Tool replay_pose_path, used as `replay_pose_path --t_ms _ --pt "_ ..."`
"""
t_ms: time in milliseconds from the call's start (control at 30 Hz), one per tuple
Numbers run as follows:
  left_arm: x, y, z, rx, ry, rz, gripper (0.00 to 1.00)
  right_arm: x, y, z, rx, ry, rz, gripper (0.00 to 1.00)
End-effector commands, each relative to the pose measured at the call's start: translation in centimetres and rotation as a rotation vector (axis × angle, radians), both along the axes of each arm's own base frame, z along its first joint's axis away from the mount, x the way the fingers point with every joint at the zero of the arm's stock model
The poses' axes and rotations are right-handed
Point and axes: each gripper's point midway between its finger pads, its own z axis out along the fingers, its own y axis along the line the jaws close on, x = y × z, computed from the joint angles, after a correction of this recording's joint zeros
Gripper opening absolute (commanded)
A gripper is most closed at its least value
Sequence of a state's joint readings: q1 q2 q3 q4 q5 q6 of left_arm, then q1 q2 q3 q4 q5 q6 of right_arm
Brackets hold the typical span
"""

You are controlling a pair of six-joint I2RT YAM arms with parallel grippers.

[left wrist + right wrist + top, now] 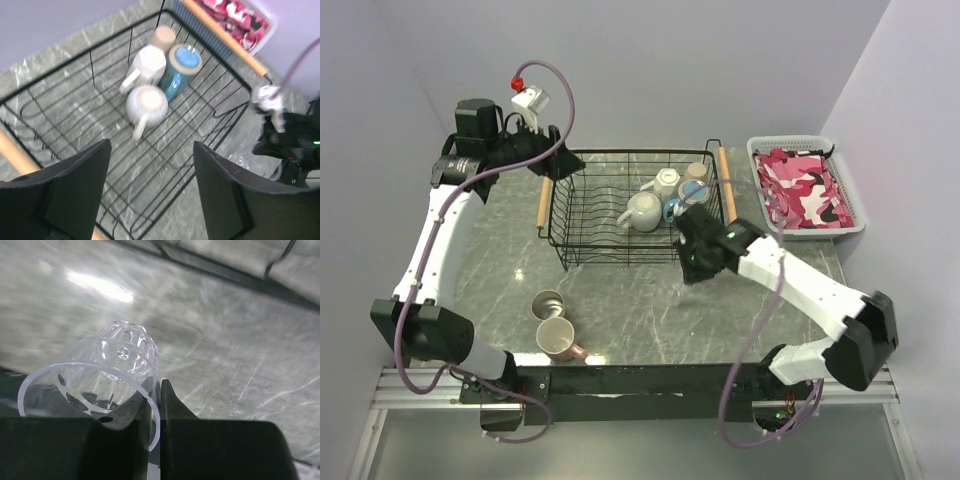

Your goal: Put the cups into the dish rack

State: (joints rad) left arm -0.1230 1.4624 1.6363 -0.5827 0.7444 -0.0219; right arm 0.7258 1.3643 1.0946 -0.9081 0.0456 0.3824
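My right gripper (159, 400) is shut on the rim of the clear glass (110, 365), one finger inside its wall and one outside. It holds the glass over the marble just in front of the dish rack's (582, 215) right front corner, where it shows only faintly from above. In the rack's right part sit two white mugs (146, 104) (147, 62), a blue mug (181, 67) and a tan cup (163, 36). A steel cup (547, 303) and a pink mug (558, 340) stand near the table's front edge. My left gripper (152, 190) hangs open and empty above the rack's left side.
A white plastic basket (850, 200) with pink camouflage cloth stands right of the rack. The rack's wooden handles (545, 205) run along its short sides. Walls close in behind and to the left.
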Motion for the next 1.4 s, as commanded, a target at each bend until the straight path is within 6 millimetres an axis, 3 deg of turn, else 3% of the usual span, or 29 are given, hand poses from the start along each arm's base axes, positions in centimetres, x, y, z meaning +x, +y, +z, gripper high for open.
replay_pose_path --t_ms 0,33,67,133,167,200,233,267,333,467,667,867,1033,1367 --pt "0.8 -1.8 4.0 -0.108 -0.069 -0.067 0.83 1.2 0.6 11.3 0.176 -0.208 0.027 0.0" --pt "0.9 -2.0 4.9 -0.124 -0.085 -0.08 0.86 1.4 0.8 13.0 0.209 -0.232 0.035 0.0" --pt "1.0 -2.5 4.9 -0.145 -0.071 -0.109 0.89 1.8 0.9 16.1 0.258 -0.287 0.031 0.0" --pt "1.2 -3.1 6.7 -0.205 -0.077 -0.128 0.92 2.5 1.4 18.9 0.349 -0.298 0.031 0.0" --pt "1.7 -3.4 6.6 -0.227 -0.061 -0.146 0.94 3.2 1.6 21.7 0.419 -0.341 0.031 0.0" --pt "1.4 -4.0 7.6 -0.275 -0.041 -0.184 0.95 4.7 1.1 22.4 0.441 -0.345 -0.008 0.0" --pt "1.1 -4.3 8.7 -0.302 -0.044 -0.215 0.96 4.8 1.8 23.6 0.524 -0.326 0.012 0.0" --pt "1.5 -4.6 8.7 -0.324 -0.02 -0.237 0.98 5.8 2.2 25.8 0.592 -0.373 0.02 0.0" --pt "0.6 -5.2 10.4 -0.387 -0.004 -0.307 0.99 7.0 2.8 27.5 0.729 -0.348 0.025 0.0" --pt "-0.4 -5.8 11.3 -0.466 0.056 -0.39 0.99 9.9 5.0 29.9 0.946 -0.319 0.073 0.0" --pt "-1.5 -5.9 11.3 -0.495 0.106 -0.428 0.99 13.6 8.0 29.3 1.101 -0.194 0.095 0.0" --pt "-1.9 -5.9 10.0 -0.482 0.145 -0.428 0.96 15.4 9.7 29.0 1.232 -0.116 0.112 0.0" --pt "-1.8 -6.2 8.8 -0.47 0.164 -0.419 0.96 16.1 10.7 29.6 1.345 -0.053 0.118 0.0" --pt "-3.0 -7.8 9.0 -0.478 0.174 -0.466 0.98 17.8 12.6 29.2 1.383 -0.015 0.113 0.0"
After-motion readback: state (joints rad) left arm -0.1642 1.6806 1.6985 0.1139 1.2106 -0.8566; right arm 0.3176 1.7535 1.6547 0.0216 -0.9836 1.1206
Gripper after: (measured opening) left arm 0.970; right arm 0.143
